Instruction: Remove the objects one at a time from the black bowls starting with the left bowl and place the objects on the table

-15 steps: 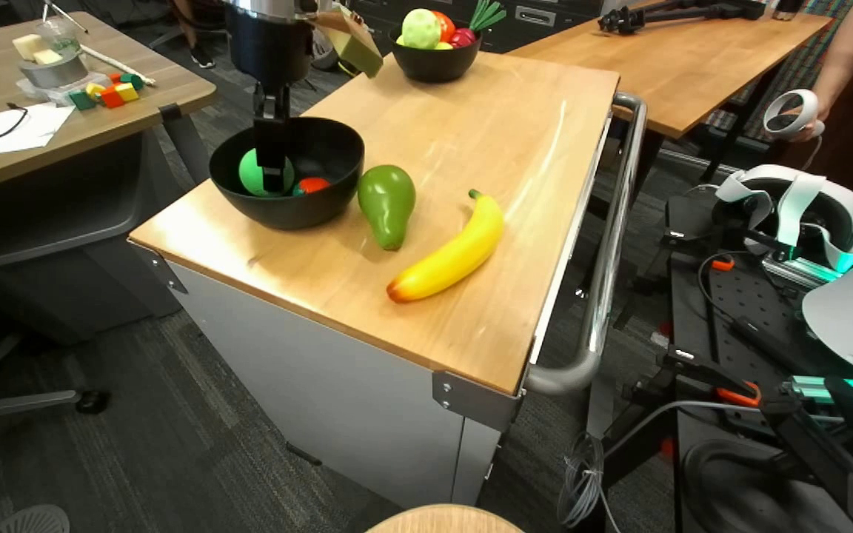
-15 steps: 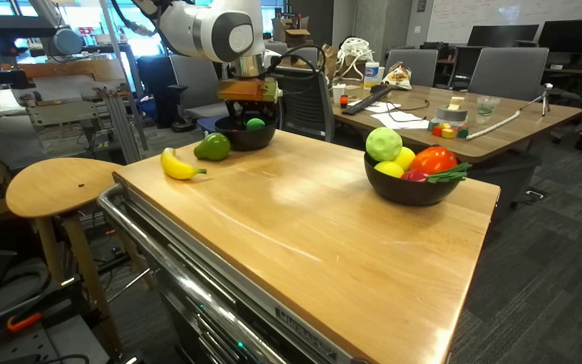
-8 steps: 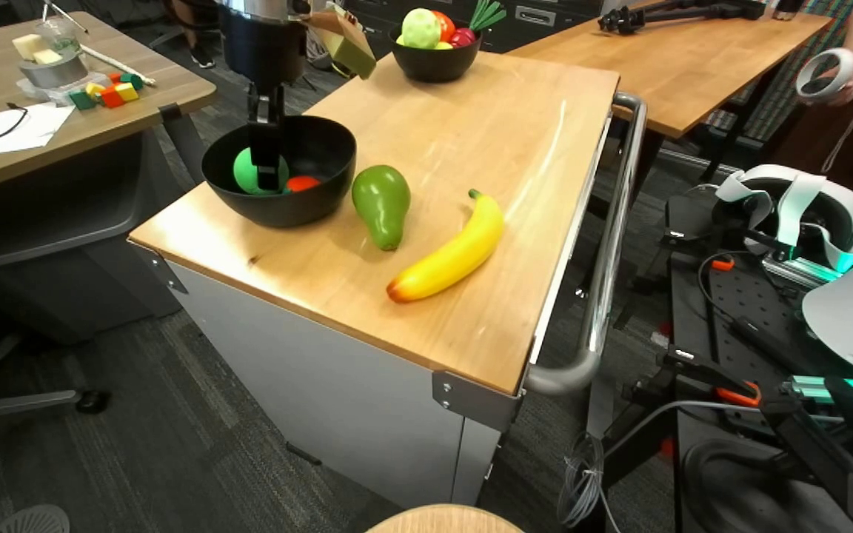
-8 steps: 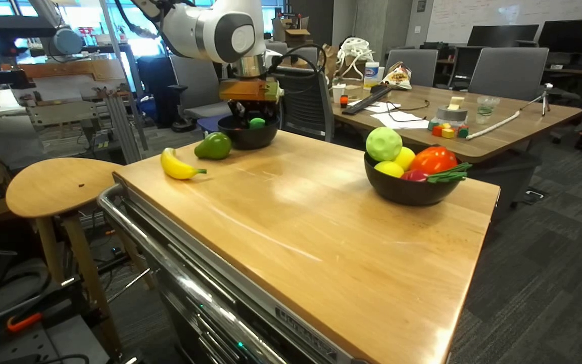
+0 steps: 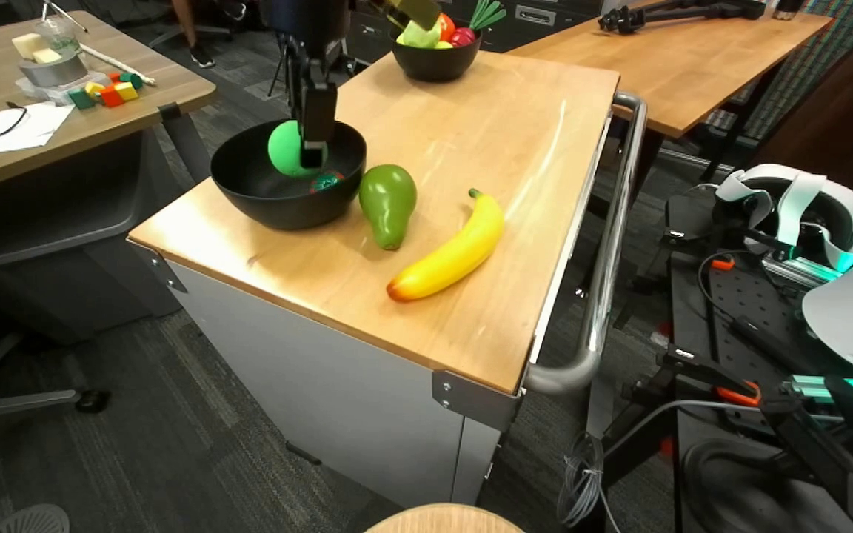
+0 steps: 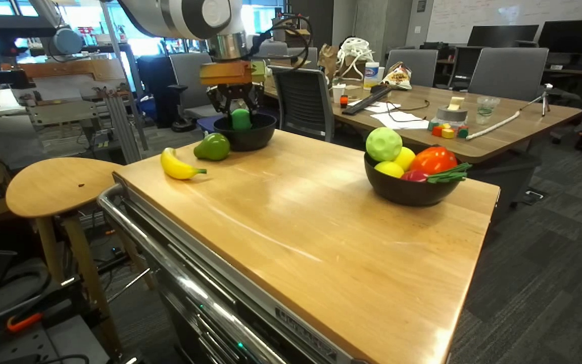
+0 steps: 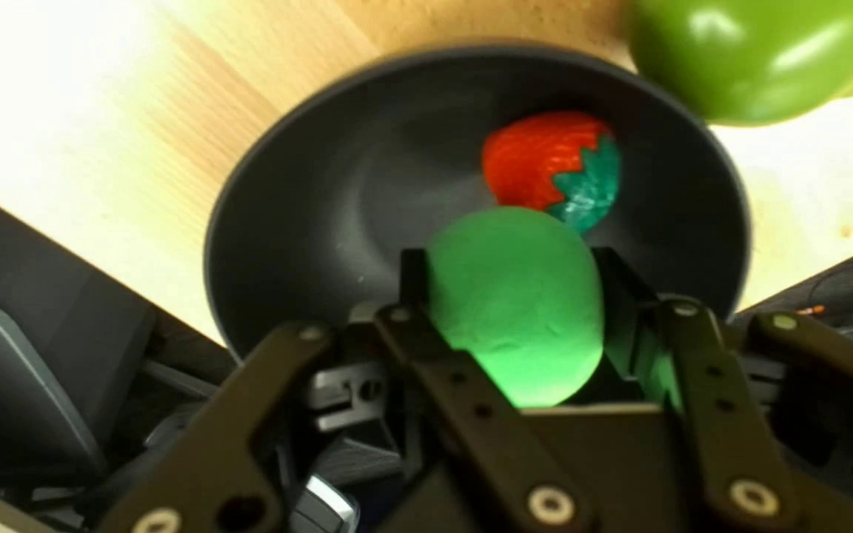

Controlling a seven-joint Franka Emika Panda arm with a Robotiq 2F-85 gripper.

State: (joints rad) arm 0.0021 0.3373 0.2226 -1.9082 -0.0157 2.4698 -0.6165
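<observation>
In the wrist view my gripper (image 7: 512, 277) is shut on a green ball (image 7: 519, 318), a finger against each side. Ball and fingertips hang over the near black bowl (image 7: 286, 222), the ball raised off its floor. A red strawberry-like piece with a green cap (image 7: 534, 159) lies inside that bowl. Against or close beside the bowl rests a green pear-shaped piece (image 5: 388, 203), and past it a yellow banana (image 5: 449, 259) lies on the table (image 5: 367, 296). The far black bowl (image 6: 412, 194) holds a light green ball (image 6: 384, 144), yellow pieces, a red tomato (image 6: 433, 160) and a dark red piece with green stalks.
A grey metal rail (image 5: 611, 244) runs along one table edge. The near bowl stands close to the table's corner. A cluttered wooden desk (image 6: 473, 134) and a round stool (image 6: 58, 184) stand apart from the table.
The gripper has closed on the green ball and lifted it from the bowl's floor, shifting slightly sideways. The bowl and the pear-shaped piece moved slightly and came back. The person's hand has left view.
</observation>
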